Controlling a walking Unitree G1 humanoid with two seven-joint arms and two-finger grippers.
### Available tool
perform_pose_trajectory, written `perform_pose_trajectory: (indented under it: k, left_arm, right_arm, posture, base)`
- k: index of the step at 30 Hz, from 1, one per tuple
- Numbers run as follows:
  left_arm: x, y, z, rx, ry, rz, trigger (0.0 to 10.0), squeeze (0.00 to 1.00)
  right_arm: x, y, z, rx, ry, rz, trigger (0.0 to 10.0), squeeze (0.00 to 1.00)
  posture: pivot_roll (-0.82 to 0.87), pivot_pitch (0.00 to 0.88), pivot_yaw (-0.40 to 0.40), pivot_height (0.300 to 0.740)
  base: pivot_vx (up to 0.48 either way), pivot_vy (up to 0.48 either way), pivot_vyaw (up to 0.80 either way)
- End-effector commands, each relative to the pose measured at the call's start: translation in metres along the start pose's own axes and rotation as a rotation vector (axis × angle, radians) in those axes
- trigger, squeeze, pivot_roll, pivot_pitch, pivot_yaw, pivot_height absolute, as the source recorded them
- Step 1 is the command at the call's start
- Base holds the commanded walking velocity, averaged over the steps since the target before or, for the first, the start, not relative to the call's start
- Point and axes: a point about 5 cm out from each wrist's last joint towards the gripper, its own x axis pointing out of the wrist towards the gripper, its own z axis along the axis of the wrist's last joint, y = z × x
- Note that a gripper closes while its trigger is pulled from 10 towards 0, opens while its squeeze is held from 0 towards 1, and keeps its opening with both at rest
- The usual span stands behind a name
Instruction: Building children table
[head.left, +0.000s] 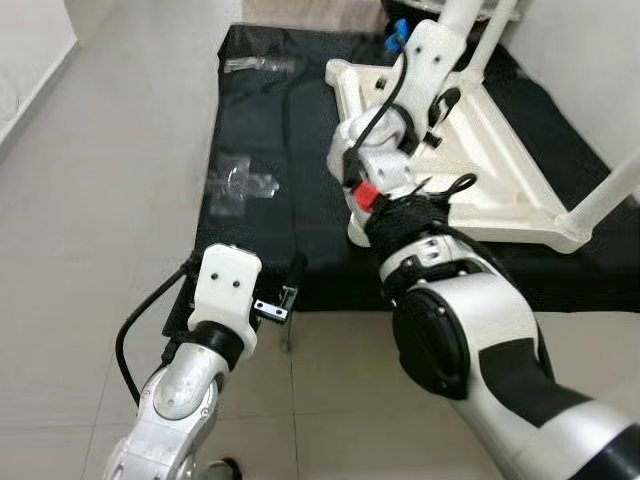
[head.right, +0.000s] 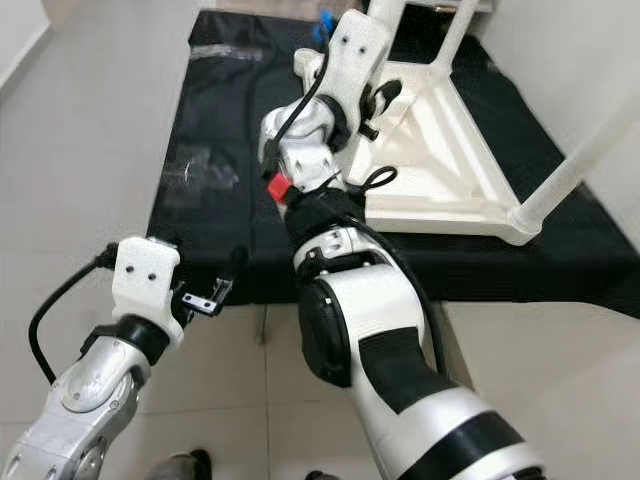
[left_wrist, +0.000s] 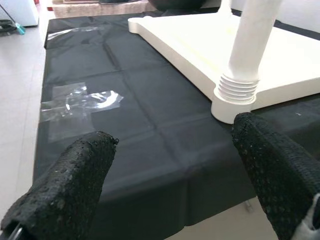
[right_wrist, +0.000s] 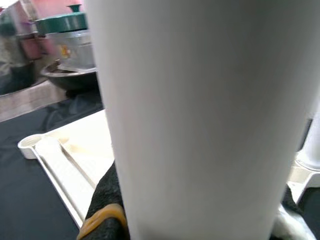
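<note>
Here, right fingers (right_wrist: 107, 210) clenched on white leg (right_wrist: 200, 110) of upturned table (head.left: 500, 160); left fingers (left_wrist: 70, 185) spread wide, released, over black mat (left_wrist: 145, 140).

2 head eyes down over black mat (head.left: 260, 180); right wrist camera against leg (right_wrist: 200, 115).

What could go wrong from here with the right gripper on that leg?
The right gripper holds a table leg; if the leg is not seated, a sideways push could cross-thread it or shift the upturned tabletop on the black sheet. The left gripper hangs open, bracing nothing.
</note>
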Motion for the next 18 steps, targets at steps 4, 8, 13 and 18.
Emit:
perform_pose_trajectory:
  k: [4, 8, 13, 18]
  left_arm:
    - [0.0, -0.002, 0.001, 0.0, -0.003, 0.01, 10.0, 0.0]
    - [-0.001, -0.002, 0.002, -0.001, -0.003, 0.012, 10.0, 0.0]
    - [-0.002, -0.006, 0.003, -0.01, -0.005, 0.006, 10.0, 0.0]
    - [-0.003, -0.008, 0.004, -0.016, -0.008, 0.007, 10.0, 0.0]
  right_arm:
    - [0.005, -0.021, -0.049, 0.005, 0.292, -0.161, 10.0, 0.0]
    - [0.006, -0.021, -0.045, 0.014, 0.272, -0.183, 10.0, 0.0]
    - [0.0, -0.017, -0.044, -0.003, 0.238, -0.171, 10.0, 0.0]
    - [-0.001, -0.016, -0.046, 0.001, 0.263, -0.17, 10.0, 0.0]
  posture:
    - [0.15, 0.253, -0.093, 0.74]
    - [0.15, 0.255, -0.097, 0.74]
    - [0.15, 0.252, -0.101, 0.74]
    - [0.15, 0.252, -0.104, 0.74]
  base:
    - [0.0, 0.0, 0.0]
    - [0.0, 0.0, 0.0]
    - [0.0, 0.0, 0.0]
    - [0.0, 0.0, 0.0]
